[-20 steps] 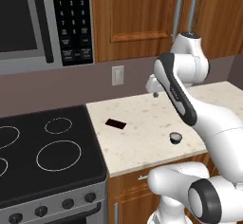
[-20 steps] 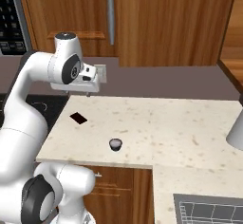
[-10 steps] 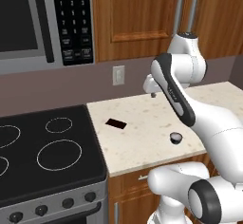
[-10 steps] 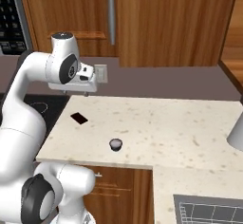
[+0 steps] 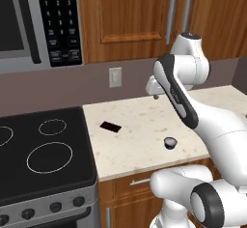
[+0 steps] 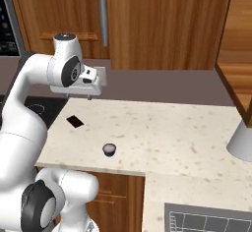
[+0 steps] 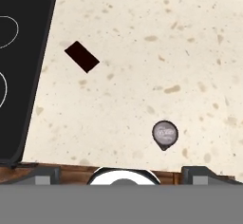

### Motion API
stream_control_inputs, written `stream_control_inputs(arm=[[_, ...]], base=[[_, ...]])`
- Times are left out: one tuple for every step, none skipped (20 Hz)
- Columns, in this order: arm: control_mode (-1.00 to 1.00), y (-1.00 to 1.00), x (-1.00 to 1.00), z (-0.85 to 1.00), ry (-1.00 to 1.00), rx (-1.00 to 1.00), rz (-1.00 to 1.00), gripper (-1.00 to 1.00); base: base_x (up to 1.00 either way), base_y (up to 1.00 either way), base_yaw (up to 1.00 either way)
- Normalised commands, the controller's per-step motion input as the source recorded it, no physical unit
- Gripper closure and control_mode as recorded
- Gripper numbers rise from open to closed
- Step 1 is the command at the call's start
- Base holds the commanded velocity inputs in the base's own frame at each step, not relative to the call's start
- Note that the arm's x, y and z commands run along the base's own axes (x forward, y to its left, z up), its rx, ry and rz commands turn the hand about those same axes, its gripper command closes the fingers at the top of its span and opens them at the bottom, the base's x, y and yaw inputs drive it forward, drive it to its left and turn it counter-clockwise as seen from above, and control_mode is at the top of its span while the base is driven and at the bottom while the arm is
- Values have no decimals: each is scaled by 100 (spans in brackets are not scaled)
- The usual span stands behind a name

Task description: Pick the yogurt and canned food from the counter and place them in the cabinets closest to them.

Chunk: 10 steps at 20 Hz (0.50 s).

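The white arm's two-finger gripper [image 5: 155, 95] hangs high over the back part of the flat beige speckled stone counter [image 5: 140, 125], close to the wall; from the right base camera the gripper [image 6: 89, 97] sits under the white hand block, above the counter [image 6: 162, 137]. Fingers tiny there, can't tell how far apart. In the hand camera two dark finger tips sit at the bottom corners, wide apart, nothing between them, so it looks spread and empty.

The small squat round yogurt cup with dark sides and grey-lilac top [image 5: 170, 142] stands upright on the counter near the front edge, well below and in front of the gripper, apart from it. Same cup [image 6: 109, 150] seen from the right, near the front edge; from the hand camera the cup [image 7: 164, 133] shows top-down, low and right of centre.

A flat black rectangular piece [image 5: 110, 126] lies on the counter toward the stove side, well apart from the cup; also [image 7: 81, 56].

The black glass cooktop [image 5: 38, 149] adjoins the counter's left end. Reddish-brown wooden wall cabinets with long steel bar handles [image 5: 144, 14] hang above, doors shut. A microwave with a black keypad [image 5: 43, 24] hangs over the cooktop. A white wall outlet [image 5: 115, 77] is on the backsplash.
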Motion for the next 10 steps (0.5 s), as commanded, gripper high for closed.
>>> stream_control_inputs(arm=[[100, 0, 0, 0, 0, 0, 0, -100], [100, 0, 0, 0, 0, 0, 0, -100], [100, 0, 0, 0, 0, 0, 0, -100], [100, 0, 0, 0, 0, 0, 0, -100], [100, 0, 0, 0, 0, 0, 0, -100], [100, 0, 0, 0, 0, 0, 0, -100], [-100, 0, 0, 0, 0, 0, 0, -100], [-100, 0, 0, 0, 0, 0, 0, -100], [-100, 0, 0, 0, 0, 0, 0, -100], [-100, 0, 0, 0, 0, 0, 0, -100]], base=[[0, -49, 10], [0, -45, 10], [0, -32, 7], [0, -8, 0], [0, 0, 0], [0, 0, 0], [0, 0, 0], [0, 0, 0], [0, 0, 0], [0, 0, 0]])
